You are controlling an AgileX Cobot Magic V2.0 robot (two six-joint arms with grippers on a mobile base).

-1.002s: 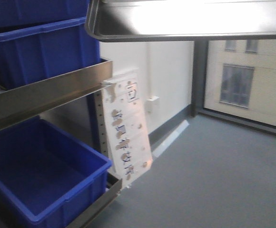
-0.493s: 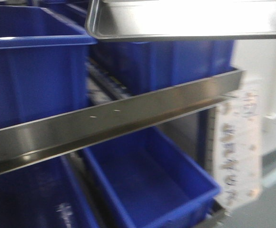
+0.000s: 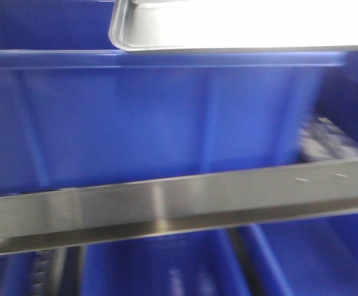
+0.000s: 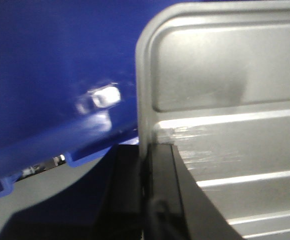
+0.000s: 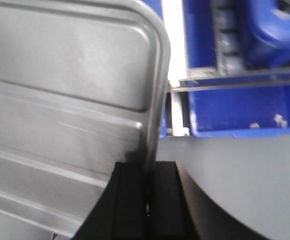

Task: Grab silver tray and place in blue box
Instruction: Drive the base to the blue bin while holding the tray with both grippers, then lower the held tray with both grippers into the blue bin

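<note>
The silver tray (image 3: 241,28) hangs across the top of the front view, held level in the air, its shiny underside catching glare. In the left wrist view my left gripper (image 4: 145,150) is shut on the tray's (image 4: 225,125) left rim, black fingers on either side of the edge. Over in the right wrist view my right gripper (image 5: 149,167) is shut on the tray's (image 5: 70,100) right rim. A blue box (image 3: 166,117) fills the front view just below and behind the tray, its thick rim level with the tray's edge.
A steel shelf rail (image 3: 179,203) runs across the front view under the blue box. More blue crates (image 3: 302,259) sit on the shelf below. Grey floor (image 5: 235,180) shows under the right wrist, with another blue crate (image 5: 240,110) on the rack.
The front view has swung left along the rack: the window, wall and paper sign are gone, and a blue box now fills the frame. The tray stays held at the top.
</note>
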